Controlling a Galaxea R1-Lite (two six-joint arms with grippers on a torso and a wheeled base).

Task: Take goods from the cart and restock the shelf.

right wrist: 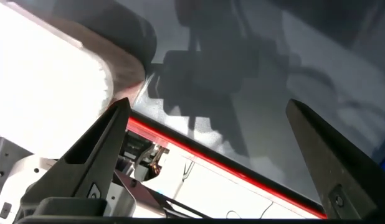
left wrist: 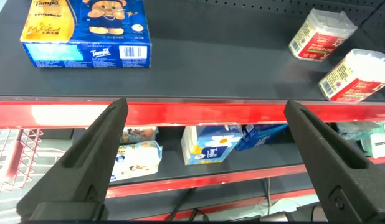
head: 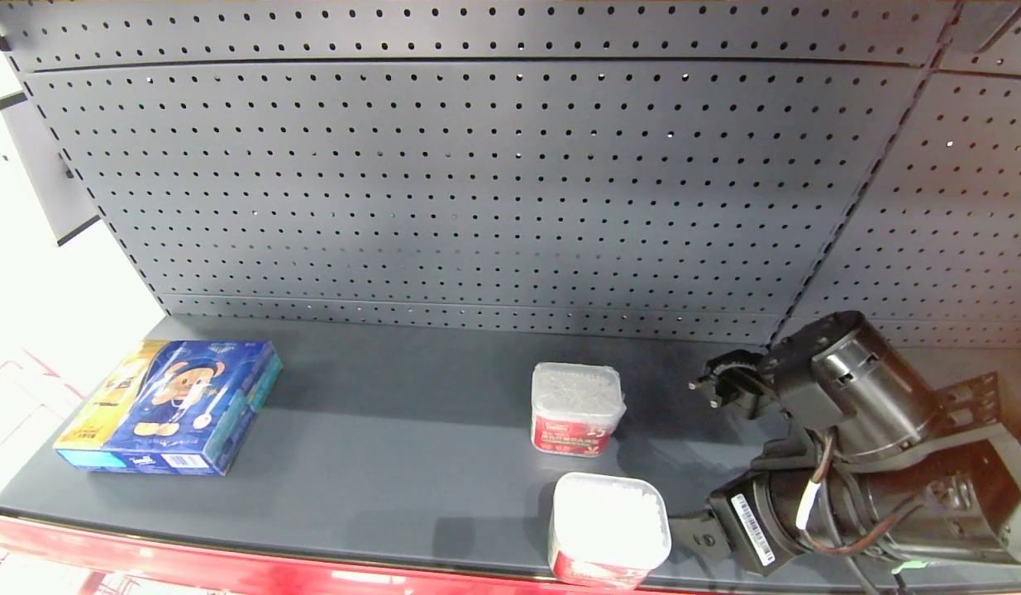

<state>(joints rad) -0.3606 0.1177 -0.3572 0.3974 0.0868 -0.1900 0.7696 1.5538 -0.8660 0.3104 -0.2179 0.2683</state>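
Spread wide and released, the jaws of the right gripper (right wrist: 208,104) held nothing. The dark shelf (head: 394,446) and its red front edge (right wrist: 211,158) showed through the gap. The front tub (right wrist: 43,81), white-topped, sat just outside one finger (right wrist: 99,155). Whether the finger touched it could not be told.

The left gripper (left wrist: 206,106) was likewise released, with its two dark fingers far apart and nothing grasped. It hung in front of the red front edge, above the shelf's level. Beyond it, on a lower shelf (left wrist: 255,165), stood blue and white packs (left wrist: 208,146) and a pale printed pack (left wrist: 136,155). A red wire grid (left wrist: 21,134) showed off to one side.

In the head view, the front tub stood at about 6 o'clock, right at the shelf's front edge. The right arm (head: 849,463) lay at 3 o'clock from it, just beside it. The rear tub (head: 576,409), clear-lidded with a red label, stood upright at 12 o'clock from the front tub, near it but apart. A blue tissue box (head: 167,409) lay flat well apart from both tubs, at 9 o'clock from the rear one and close to the shelf's left end. A grey pegboard (head: 477,182) rose behind the shelf, from 9 o'clock round to 3 o'clock of the head view.
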